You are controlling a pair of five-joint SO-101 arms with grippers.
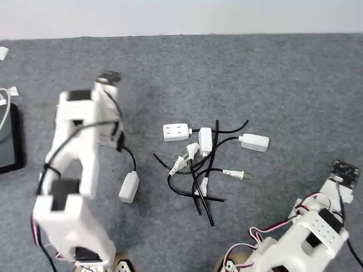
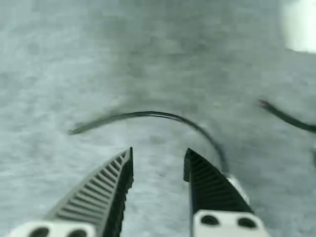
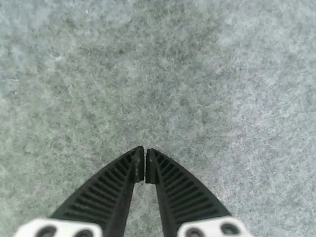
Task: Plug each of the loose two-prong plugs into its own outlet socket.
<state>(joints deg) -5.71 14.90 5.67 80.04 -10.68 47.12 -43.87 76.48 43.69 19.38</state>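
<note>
Loose two-prong plugs [image 1: 235, 174] and outlet sockets [image 1: 176, 132] lie tangled at the carpet's [image 1: 283, 85] centre, while the left gripper [image 2: 157, 163] hangs spread and empty, seemingly ready to grasp, and the right gripper [image 3: 144, 165] waits aside, pinched closed.

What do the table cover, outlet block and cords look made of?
Table cover: grey felt or low-pile carpet, matte, going by its mottled, fuzzy texture.
Outlet block: probably white moulded plastic, with smooth faces and rounded edges.
Cords: thin and black, likely rubber or PVC sheathing, since they lie in loose curves.
</note>
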